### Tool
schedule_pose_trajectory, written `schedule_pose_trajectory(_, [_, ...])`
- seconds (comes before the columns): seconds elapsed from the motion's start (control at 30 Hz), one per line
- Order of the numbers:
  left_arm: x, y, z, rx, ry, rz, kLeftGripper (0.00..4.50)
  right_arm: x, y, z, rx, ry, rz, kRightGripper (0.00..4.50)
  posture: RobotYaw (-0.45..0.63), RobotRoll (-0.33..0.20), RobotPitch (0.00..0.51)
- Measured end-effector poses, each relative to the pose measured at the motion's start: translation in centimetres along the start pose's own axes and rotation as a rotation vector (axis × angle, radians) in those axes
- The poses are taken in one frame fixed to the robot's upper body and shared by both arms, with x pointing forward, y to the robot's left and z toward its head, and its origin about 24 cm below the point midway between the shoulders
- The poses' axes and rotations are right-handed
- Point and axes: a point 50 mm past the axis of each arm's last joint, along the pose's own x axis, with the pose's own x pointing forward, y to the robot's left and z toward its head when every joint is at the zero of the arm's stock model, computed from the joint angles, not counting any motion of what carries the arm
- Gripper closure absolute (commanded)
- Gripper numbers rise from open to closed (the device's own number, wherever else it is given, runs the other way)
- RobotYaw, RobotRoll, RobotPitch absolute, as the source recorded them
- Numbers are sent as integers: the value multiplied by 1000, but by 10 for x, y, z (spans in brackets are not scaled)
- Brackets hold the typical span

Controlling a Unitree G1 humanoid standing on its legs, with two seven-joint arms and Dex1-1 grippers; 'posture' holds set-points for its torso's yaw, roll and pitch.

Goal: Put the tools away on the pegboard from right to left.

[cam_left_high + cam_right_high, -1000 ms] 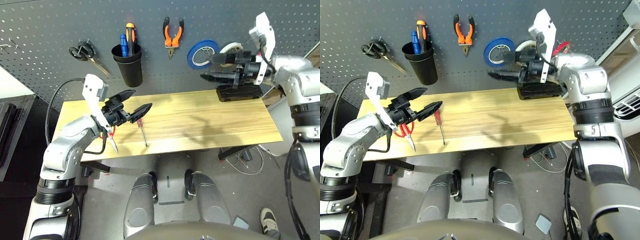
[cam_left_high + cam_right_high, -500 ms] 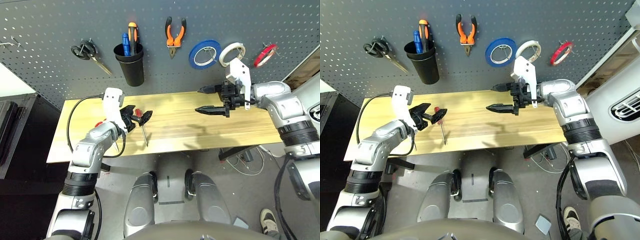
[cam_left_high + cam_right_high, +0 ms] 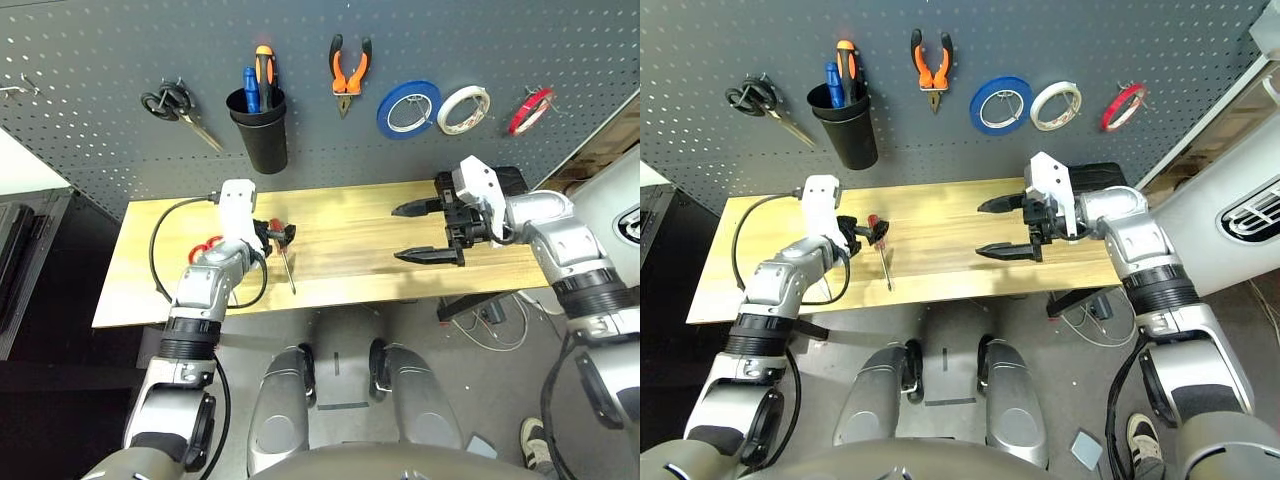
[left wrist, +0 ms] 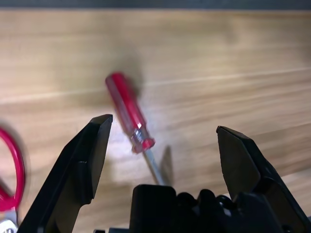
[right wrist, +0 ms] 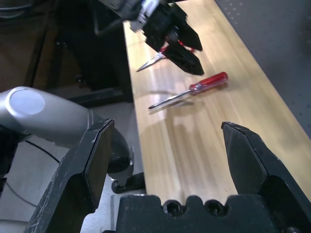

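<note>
2 tools remain on the wooden desk (image 3: 350, 240): the left end effector (image 4: 163, 150), fingers apart, has dropped over the small red-handled screwdriver (image 4: 127, 113), likely next for the dark grey pegboard (image 3: 90, 60). The right end effector (image 3: 428, 231), also apart and empty, has lowered.

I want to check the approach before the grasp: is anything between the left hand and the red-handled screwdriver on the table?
Nothing visible. The left hand is open, and the red-handled screwdriver lies on bare table between its fingers, just ahead. The red-handled scissors lie off to one side, outside the fingers.
</note>
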Motion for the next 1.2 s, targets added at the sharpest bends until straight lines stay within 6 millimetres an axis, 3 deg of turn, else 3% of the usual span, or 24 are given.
schedule_pose_trajectory(0.47, [21,-7,-14,8,53,73,0,10,20,-28,14,0,-2,49,-86,0,276])
schedule_pose_trajectory(0.83, [37,-7,-11,-46,70,168,0,10,20,-29,4,7,-31,49,-99,0,282])
schedule_pose_trajectory(0.93, [42,-5,-17,-50,91,201,653,10,22,-29,8,7,-31,0,-108,0,281])
schedule_pose_trajectory(1.2, [50,-11,-18,-55,79,199,3664,9,22,-24,4,4,-38,0,-105,0,287])
